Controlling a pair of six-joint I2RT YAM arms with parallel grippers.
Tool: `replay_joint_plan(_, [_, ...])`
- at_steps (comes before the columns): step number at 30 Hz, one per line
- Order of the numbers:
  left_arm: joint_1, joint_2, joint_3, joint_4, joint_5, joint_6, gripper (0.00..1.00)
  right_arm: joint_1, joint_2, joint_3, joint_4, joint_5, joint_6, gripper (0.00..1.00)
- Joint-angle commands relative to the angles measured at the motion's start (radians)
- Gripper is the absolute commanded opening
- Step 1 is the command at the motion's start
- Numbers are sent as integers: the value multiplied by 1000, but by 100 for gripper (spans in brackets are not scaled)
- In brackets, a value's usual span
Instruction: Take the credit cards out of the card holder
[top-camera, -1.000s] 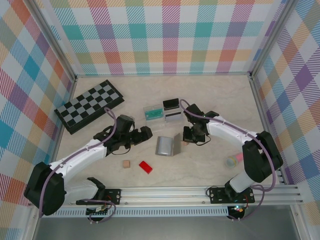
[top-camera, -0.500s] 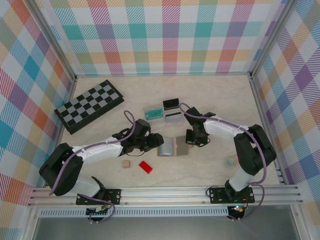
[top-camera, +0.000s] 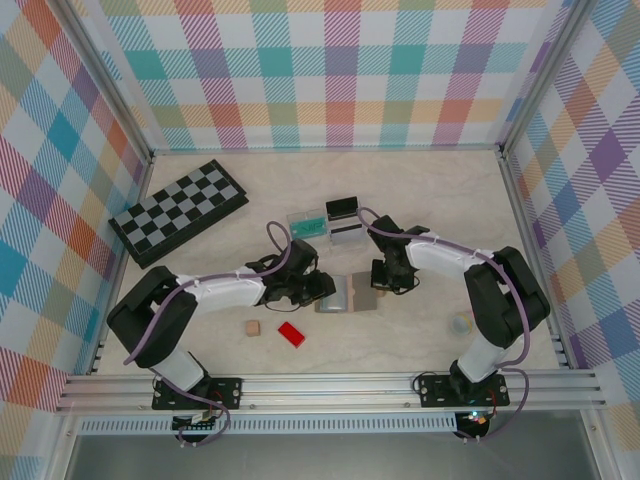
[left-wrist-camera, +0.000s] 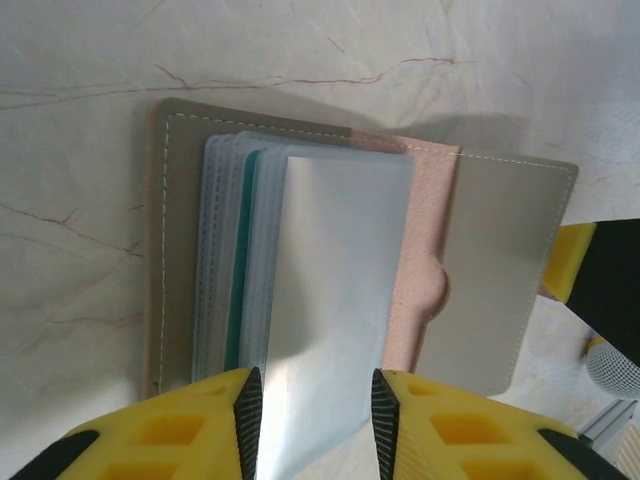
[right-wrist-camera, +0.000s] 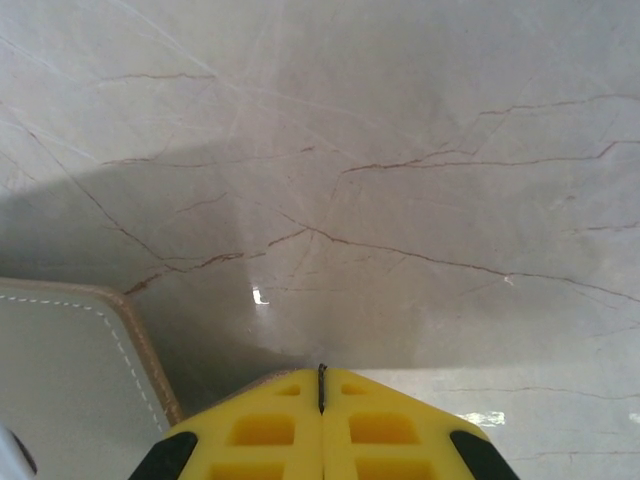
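Reaching for the silver card (left-wrist-camera: 335, 300) with my left gripper (left-wrist-camera: 315, 400); right gripper (right-wrist-camera: 322, 385) closed at the card holder (left-wrist-camera: 500, 270) edge, which may drag along unpinned.

Look, silver card (left-wrist-camera: 335, 300) runs off frame at 6 o'clock; teal card (left-wrist-camera: 238, 280) mostly buried behind it; right wrist crops holder (right-wrist-camera: 60, 370) at 8 o'clock.

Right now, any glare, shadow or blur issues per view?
Left wrist view: the silver card carries a pale sheen washing out its face; the left gripper at the bottom edge is soft. Right wrist view: one small glint on the table, broad shadow at left by the card holder. Top external view: even light, sharp.
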Motion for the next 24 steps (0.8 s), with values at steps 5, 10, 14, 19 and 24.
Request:
replay_joint_plan(5, [-14,34,27,-32,0,4,40,-7,5,-13,10,-22,-8,5])
replay_joint_plan(10, [-14,44,33,-38,1,4,42,-7,8,-15,13,-31,-8,5])
replay_joint_plan(14, [-13,63,46,-21,42,9,42,-7,10,-19,25,-57,-10,5])
replay_joint_plan(19, [-13,91,62,6,91,9,41,-6,15,-25,38,-83,-12,5])
replay_joint_plan(24, [-13,78,71,33,116,16,41,-7,10,-31,42,-89,-11,5])
